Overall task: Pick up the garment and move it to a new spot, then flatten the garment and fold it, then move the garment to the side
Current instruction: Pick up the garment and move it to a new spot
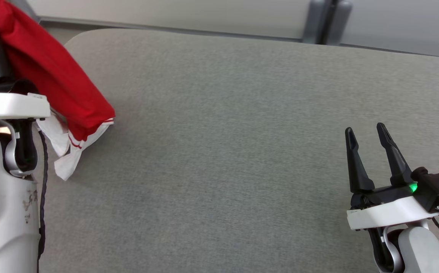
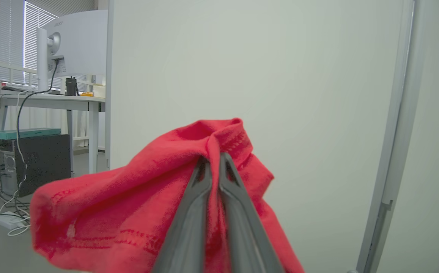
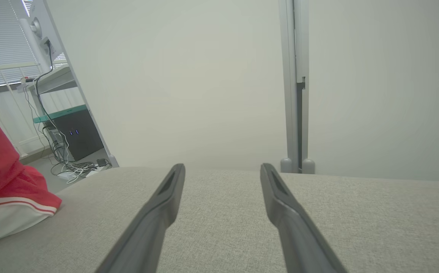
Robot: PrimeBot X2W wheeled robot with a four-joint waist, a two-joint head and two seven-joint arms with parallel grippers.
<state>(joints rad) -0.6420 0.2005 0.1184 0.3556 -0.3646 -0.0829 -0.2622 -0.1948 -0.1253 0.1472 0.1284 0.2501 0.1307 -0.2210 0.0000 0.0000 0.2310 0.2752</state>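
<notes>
At the table (image 1: 242, 113) edge, left gripper (image 2: 214, 158) clamped on red garment (image 2: 128, 197), right gripper (image 1: 364, 129) spread wide, empty

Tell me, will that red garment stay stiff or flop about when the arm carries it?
Probably floppy: the red garment drapes and bunches below the left gripper, which is shut on a fold. Likely light, since a thin pinch holds it up. Its white hem hangs down by the table, so it may drag or swing when moved.
</notes>
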